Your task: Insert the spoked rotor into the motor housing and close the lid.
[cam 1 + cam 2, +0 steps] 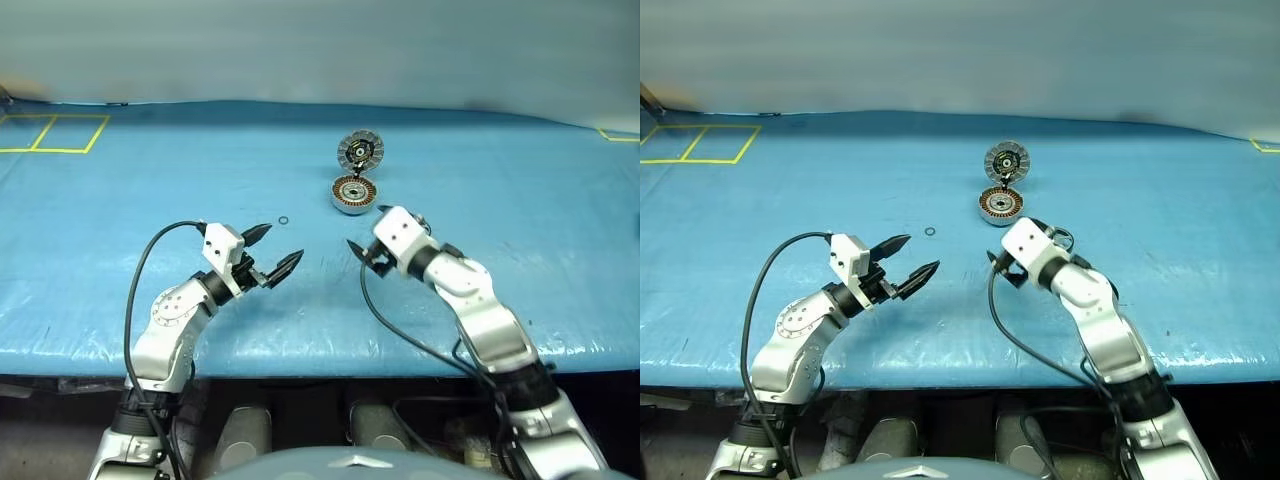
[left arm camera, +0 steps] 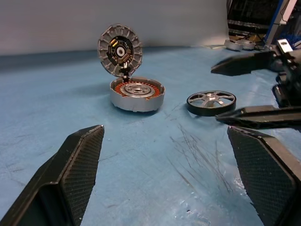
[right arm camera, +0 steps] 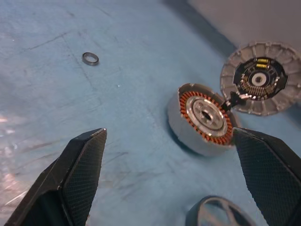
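Blue table cover (image 1: 120,200): spread over the whole work surface, scuffed near its front edge.

Motor housing (image 1: 352,193): sits on the cover right of centre, toward the far side. Silver wall, copper-orange windings ringed inside, cup open.

Lid (image 1: 360,152): joined to the housing's far edge, standing up nearly upright, its pale segmented face and dark centre turned toward me.

Spoked rotor (image 2: 211,102): lies flat on the cover just right of the housing, apart from it. Dark rim, a few spokes, central hub. Nothing grips it.

Small dark ring (image 1: 284,220): loose on the cover, left of the housing and well apart from it.

My left pincer (image 1: 270,250): held above the cover at near left, tips aimed toward the housing, released wide, empty.

My right pincer (image 1: 368,232): over the cover just near the housing, with the rotor beneath its fingers (image 3: 77,176); released wide, grasping nothing.
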